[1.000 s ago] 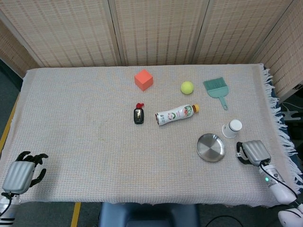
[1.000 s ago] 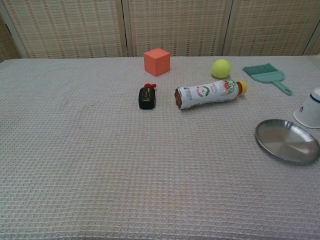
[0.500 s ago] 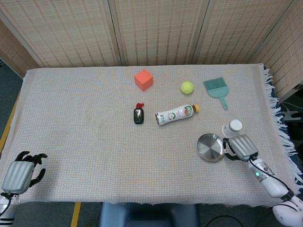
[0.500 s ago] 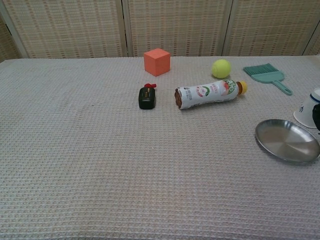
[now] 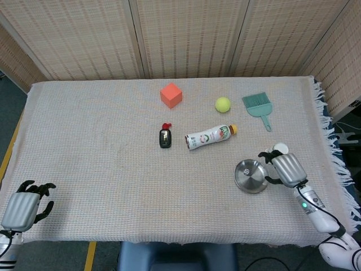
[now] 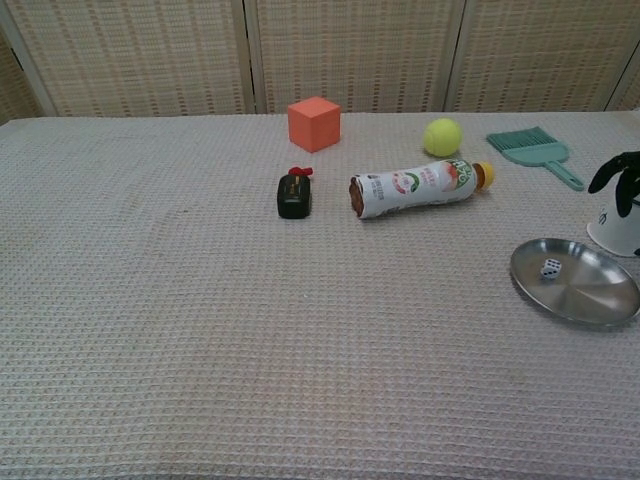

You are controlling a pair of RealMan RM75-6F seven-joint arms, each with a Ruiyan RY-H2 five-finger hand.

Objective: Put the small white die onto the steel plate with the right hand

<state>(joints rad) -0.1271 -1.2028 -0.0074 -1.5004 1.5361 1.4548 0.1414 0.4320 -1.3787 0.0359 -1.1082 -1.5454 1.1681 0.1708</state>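
My left hand (image 5: 22, 206) rests idle at the desk's (image 5: 101, 169) near edge, fingers loosely apart, holding nothing. The small white die (image 6: 551, 268) lies inside the steel plate (image 6: 590, 295), apparently delivered. Beyond, my right hand (image 5: 286, 168) hovers, fingers spread and empty, beside the white cup (image 6: 618, 226).

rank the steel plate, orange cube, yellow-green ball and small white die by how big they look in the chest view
1. Round steel plate, though it lies nearest the camera.
2. Orange cube.
3. Yellow-green ball, at about the cube's depth.
4. Small white die, lying on the plate, clearly smallest.
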